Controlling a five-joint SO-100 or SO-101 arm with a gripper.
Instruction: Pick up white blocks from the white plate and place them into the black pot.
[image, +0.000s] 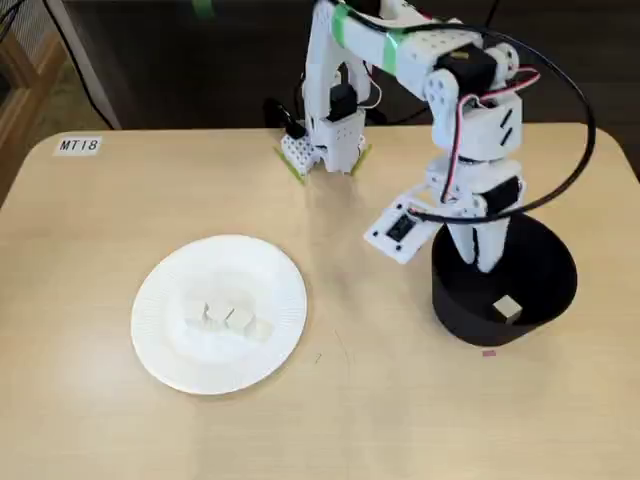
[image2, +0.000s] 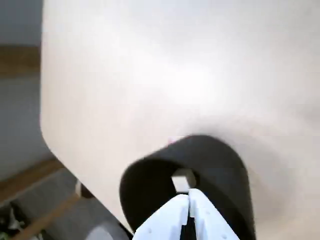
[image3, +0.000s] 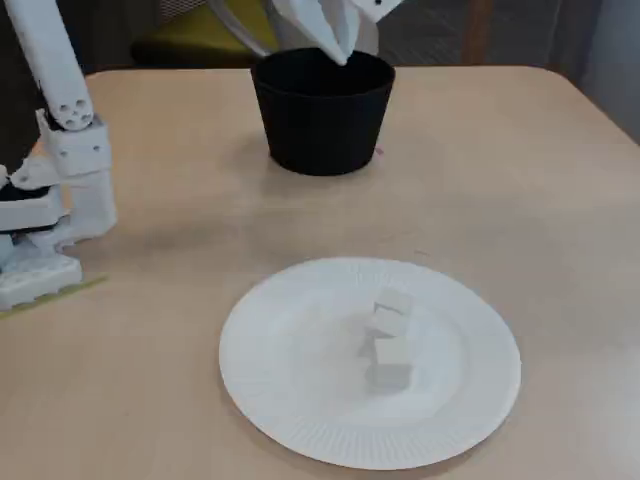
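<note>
The wrist view shows the tool (image2: 189, 200) pressed together above one block (image2: 182, 180) inside the pot (image2: 230, 170) (hidden in the low fixed view); three blocks (image3: 390, 340) sit on the plate (image3: 290, 400).

White arm (image: 345, 90), green tape, black cable

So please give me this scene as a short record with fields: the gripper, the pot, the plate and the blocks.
gripper: shut, empty, above the black pot's opening
black pot: upright on the table, one white block inside
white plate: on the table, apart from the pot
blocks on plate: small cluster near the centre; exact number hard to tell
</note>
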